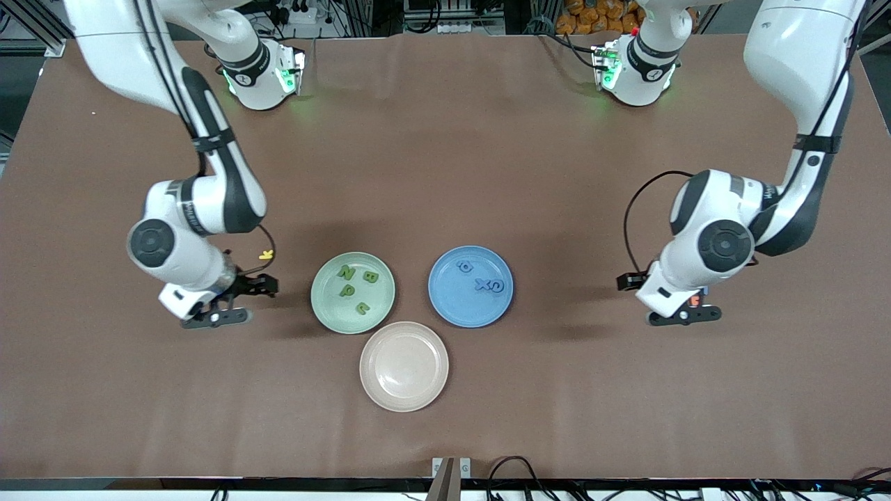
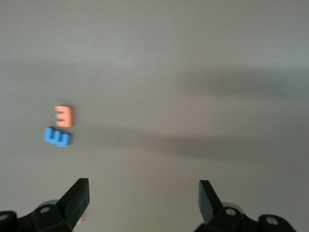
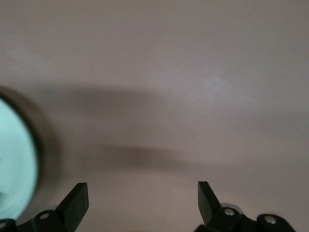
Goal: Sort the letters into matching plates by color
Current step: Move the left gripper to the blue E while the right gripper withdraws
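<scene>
right gripper (image 1: 216,309): mid-left of the front view, jaws spread, empty, over bare table. green plate (image 1: 321,306): four green letters (image 1: 353,287). blue plate (image 1: 449,309): three blue letters (image 1: 480,278). left gripper (image 1: 686,309): mid-right, jaws spread, blue e (image 2: 57,137) ahead, outside them.

Three plates cluster mid-worktop (image 1: 445,174). The first plate (image 1: 327,306), toward the right arm's end, has four letters (image 1: 348,289) in it. The second plate (image 1: 459,306), beside it toward the left arm's end, has three letters (image 1: 482,284). The third plate (image 1: 404,366) sits nearer the front camera, between them. A stray letter (image 1: 265,255) lies by the right claw (image 1: 216,319). Below the left claw (image 1: 684,316), two letters (image 2: 58,137) lie side by side.
</scene>
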